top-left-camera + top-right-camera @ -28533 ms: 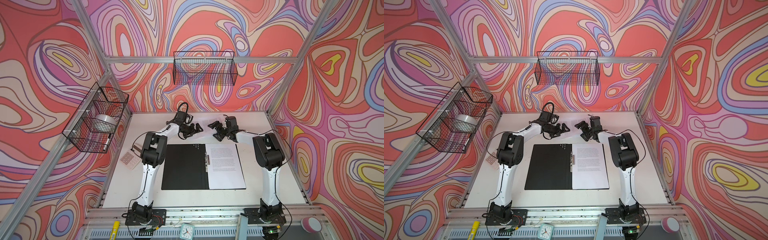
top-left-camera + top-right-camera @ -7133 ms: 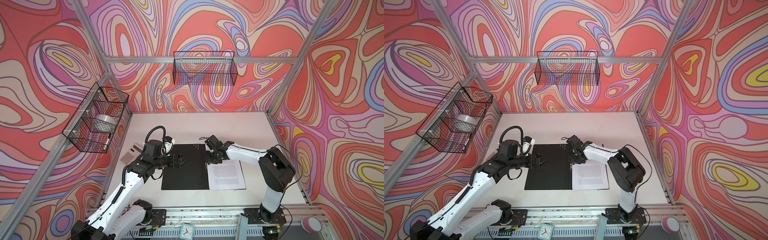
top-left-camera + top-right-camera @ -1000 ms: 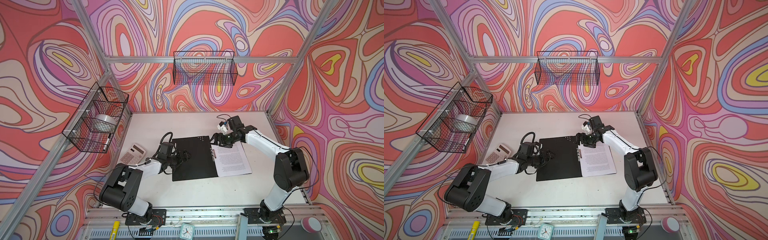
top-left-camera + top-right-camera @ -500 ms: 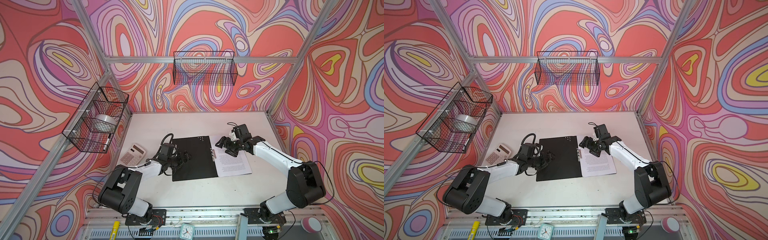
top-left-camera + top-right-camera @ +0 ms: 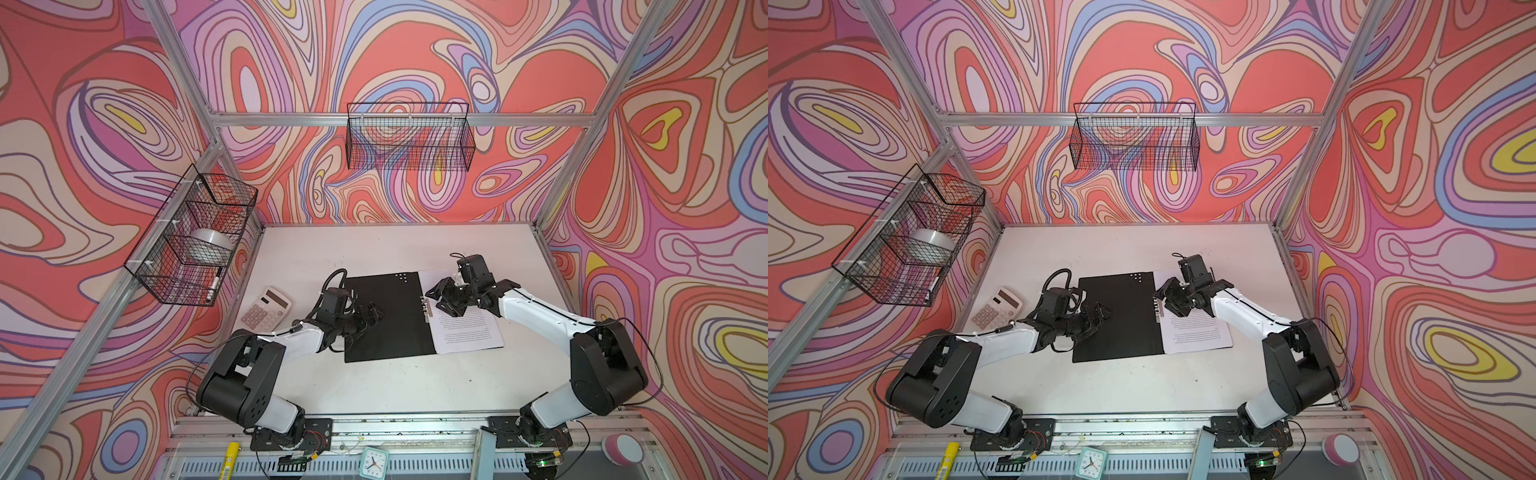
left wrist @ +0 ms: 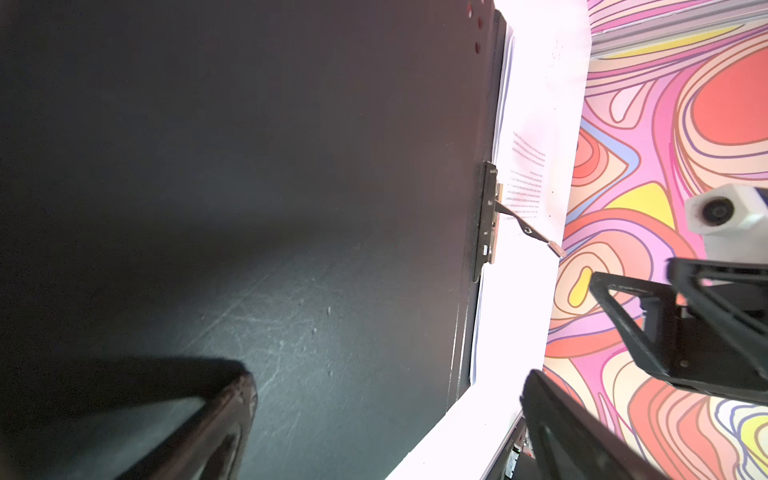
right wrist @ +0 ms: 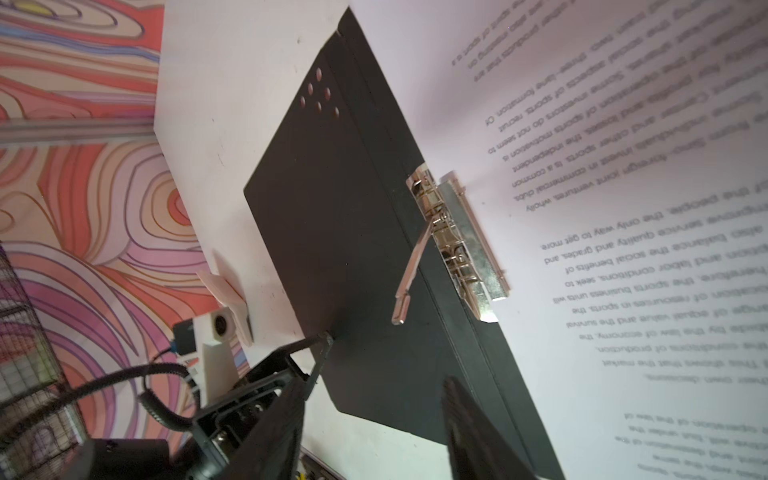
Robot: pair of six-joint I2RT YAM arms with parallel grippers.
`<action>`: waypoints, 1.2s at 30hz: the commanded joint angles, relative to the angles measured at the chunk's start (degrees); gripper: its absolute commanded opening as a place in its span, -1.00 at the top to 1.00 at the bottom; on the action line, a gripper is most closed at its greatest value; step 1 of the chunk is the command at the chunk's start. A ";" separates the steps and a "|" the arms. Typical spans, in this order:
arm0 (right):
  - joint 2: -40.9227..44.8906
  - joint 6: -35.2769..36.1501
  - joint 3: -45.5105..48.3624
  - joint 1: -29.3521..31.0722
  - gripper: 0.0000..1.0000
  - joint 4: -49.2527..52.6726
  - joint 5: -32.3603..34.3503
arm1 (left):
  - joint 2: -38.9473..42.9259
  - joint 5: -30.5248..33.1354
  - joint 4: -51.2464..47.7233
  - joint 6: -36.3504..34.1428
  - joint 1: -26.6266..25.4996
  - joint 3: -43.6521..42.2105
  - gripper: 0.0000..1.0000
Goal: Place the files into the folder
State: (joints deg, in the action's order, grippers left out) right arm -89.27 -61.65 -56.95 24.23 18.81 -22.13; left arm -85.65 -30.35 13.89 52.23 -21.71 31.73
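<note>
Both top views: we see the folder [image 5: 386,316] [image 5: 1121,320] open on the white desk [image 5: 374,386], matte black inside up, printed files [image 5: 465,332] flat on its right half. Left jaws stand wide at its left cover; right jaws, partly apart, empty, hover by the clip [image 5: 424,307]. Left wrist: scuffed black surface. Right wrist: shiny metal clip, lever [image 7: 409,270] raised.

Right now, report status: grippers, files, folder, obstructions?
Left gripper open, at the folder cover edge. Right gripper open, empty, over the clip. Files lie in the open folder, clip lever raised. Calculator apart, nothing blocking.
</note>
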 commanded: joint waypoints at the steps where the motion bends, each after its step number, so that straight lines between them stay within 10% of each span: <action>1: -2.29 -3.38 0.30 0.52 0.04 -1.95 -0.33 | -1.64 2.33 -2.51 0.68 -0.19 -1.67 -1.00; 36: -7.76 -7.36 0.15 0.57 0.89 -5.09 -2.29 | -0.61 2.93 -2.29 0.38 -0.21 -4.48 -1.00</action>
State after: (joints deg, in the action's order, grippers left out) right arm -96.16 -68.71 -57.06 24.58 14.11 -24.05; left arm -85.14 -30.13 17.43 52.34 -21.76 29.56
